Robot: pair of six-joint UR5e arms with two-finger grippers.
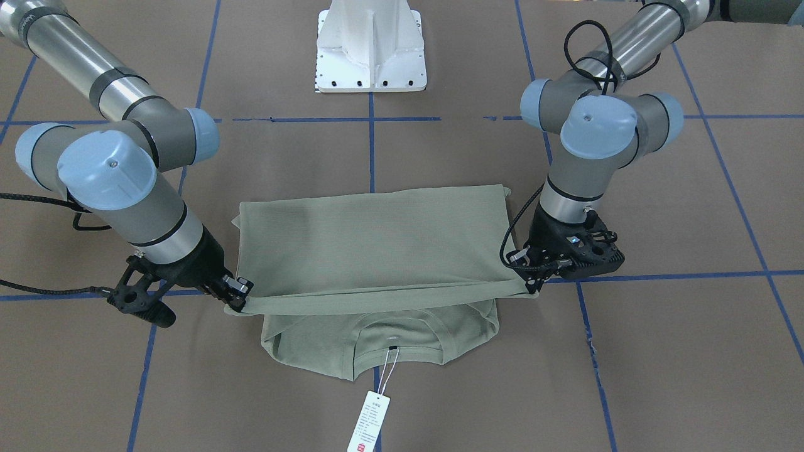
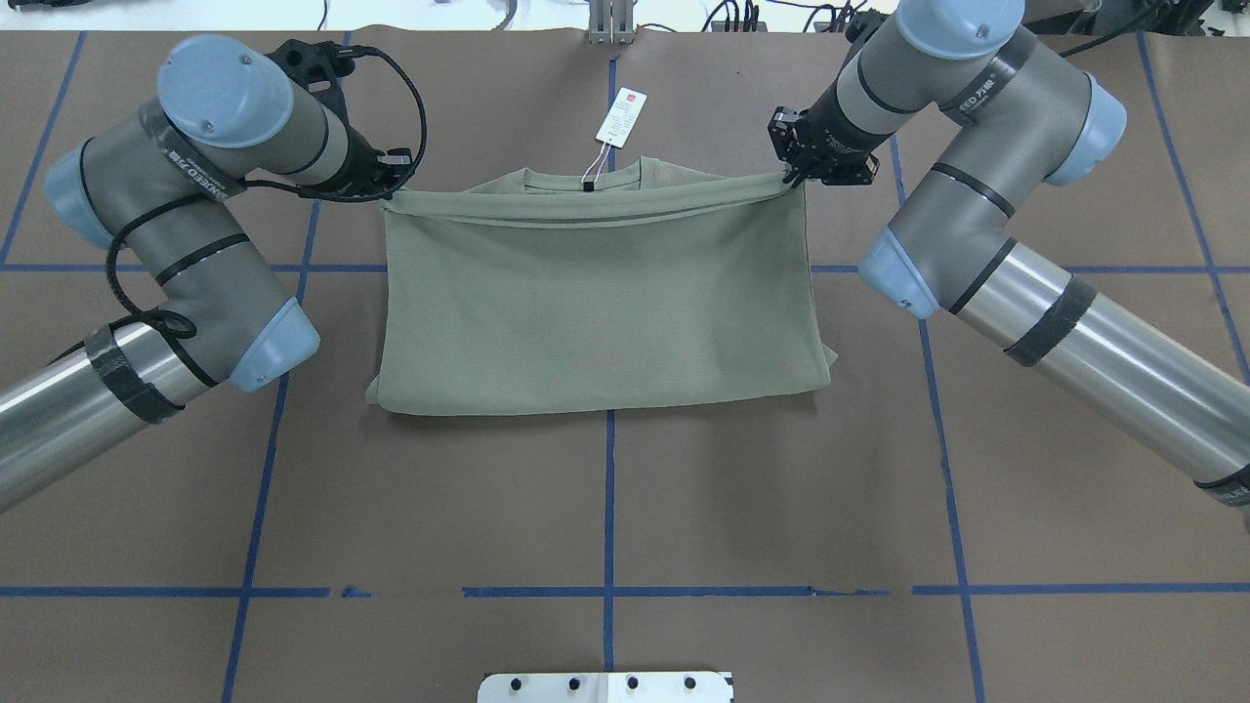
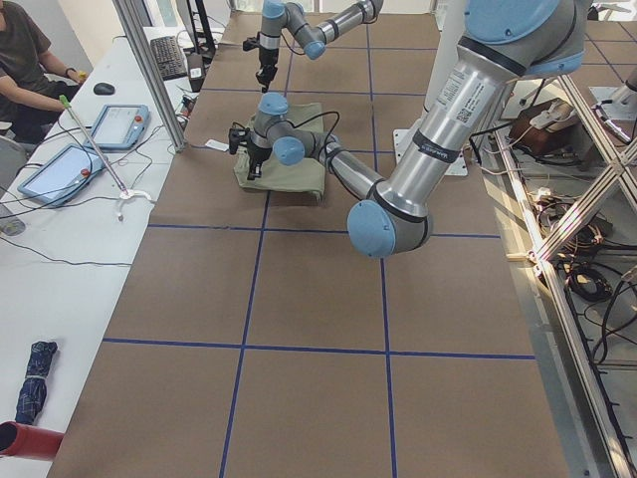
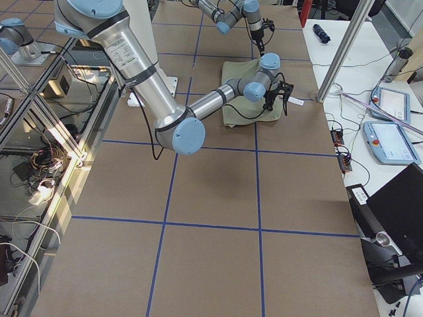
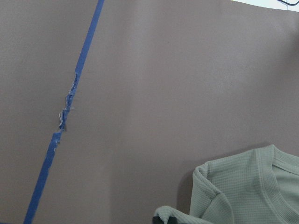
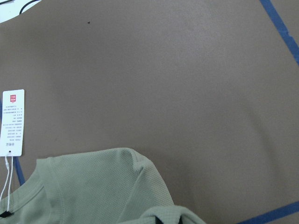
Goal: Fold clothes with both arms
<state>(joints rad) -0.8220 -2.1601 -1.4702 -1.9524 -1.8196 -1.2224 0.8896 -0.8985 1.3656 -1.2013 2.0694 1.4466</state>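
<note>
Pinching shirt (image 2: 596, 303) edge taut above collar (image 2: 562, 177): left gripper (image 2: 388, 192), right gripper (image 2: 793, 176) both clamped on fabric; hang tag (image 2: 621, 119) beyond collar.

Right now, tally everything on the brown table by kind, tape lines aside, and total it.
Shirt: 1
Tag: 1
Arms: 2 (left arm, right arm)
Pedestal: 1
Total: 5
</note>
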